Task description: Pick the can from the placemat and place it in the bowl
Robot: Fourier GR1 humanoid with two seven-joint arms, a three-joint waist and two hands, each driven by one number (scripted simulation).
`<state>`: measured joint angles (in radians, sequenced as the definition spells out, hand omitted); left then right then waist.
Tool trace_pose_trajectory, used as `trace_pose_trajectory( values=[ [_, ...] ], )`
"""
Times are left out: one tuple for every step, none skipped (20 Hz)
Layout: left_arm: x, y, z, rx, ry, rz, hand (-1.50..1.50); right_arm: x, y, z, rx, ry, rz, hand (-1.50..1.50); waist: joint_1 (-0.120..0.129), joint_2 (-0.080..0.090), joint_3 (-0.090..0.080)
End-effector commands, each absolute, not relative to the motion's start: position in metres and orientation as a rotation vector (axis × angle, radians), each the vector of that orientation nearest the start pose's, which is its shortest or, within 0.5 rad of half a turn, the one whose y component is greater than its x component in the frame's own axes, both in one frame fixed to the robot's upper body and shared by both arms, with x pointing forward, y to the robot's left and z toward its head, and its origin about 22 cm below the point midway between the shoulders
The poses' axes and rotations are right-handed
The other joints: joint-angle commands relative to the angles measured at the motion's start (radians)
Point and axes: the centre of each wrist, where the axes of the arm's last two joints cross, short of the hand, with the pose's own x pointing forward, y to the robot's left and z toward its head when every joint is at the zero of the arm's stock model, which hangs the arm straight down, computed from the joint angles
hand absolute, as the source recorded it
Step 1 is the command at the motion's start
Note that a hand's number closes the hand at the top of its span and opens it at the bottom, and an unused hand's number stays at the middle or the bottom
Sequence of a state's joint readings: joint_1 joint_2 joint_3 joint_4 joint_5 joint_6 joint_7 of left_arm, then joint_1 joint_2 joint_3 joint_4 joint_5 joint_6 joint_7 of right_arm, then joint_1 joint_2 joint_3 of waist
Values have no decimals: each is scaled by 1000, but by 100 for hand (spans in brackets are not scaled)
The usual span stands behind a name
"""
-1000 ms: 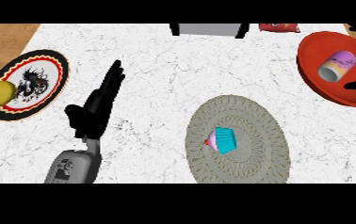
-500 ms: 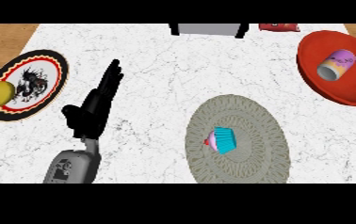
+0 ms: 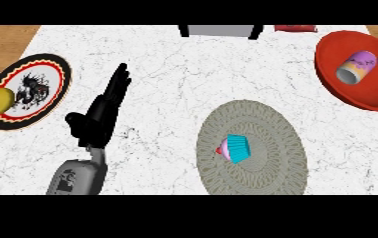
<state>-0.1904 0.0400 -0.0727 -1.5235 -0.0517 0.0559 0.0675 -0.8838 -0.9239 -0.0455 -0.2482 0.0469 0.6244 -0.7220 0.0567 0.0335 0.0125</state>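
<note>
So as far as I can judge, the task is basically wrapped up here. The can (image 3: 356, 67) is lying on its side inside the red bowl (image 3: 336, 84) at the right edge of the counter (image 3: 177, 72), open end facing down-left. The placemat (image 3: 255, 132) has no can on it, only a cupcake (image 3: 235, 148) with a teal wrapper sitting near its middle.

Your left hand (image 3: 100, 114) is over on the left part of the counter, fingers straight and pointing up-right, thumb out to the side, holding nothing. It looks like it's just resting between the patterned plate (image 3: 40, 69) and the placemat. The right hand isn't visible at all, so you can't say anything about it from this view.

Next move, if any: I'd guess nothing beyond keeping the right arm clear of the bowl so it doesn't bump the can back out. No need to touch the cupcake.

Compared with a second ago: back then something dark sat at the right edge beside the can, over the bowl, probably the right hand. It has left the view. The can, cupcake and left hand look unchanged.

There's also a yellow thing (image 3: 4, 98) on the plate's left side, mostly cut off.
</note>
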Motion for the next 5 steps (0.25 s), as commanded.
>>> trace_pose_trajectory(
  values=[
    [285,197,38,17,-1643,-151,0,342,-523,161,138,-1816,568,-150,-1,2,3],
    [286,201,37,26,-1627,-161,0,341,-525,168,151,-1789,586,-150,-5,1,1],
    [285,200,39,17,-1636,-149,0,340,-524,163,147,-1805,580,-150,-1,1,2],
    [281,201,35,15,-1632,-130,0,336,-528,165,150,-1797,578,-150,-2,-3,1],
    [281,195,32,6,-1615,-135,0,337,-524,156,145,-1799,571,-150,-3,3,3]
  ],
)
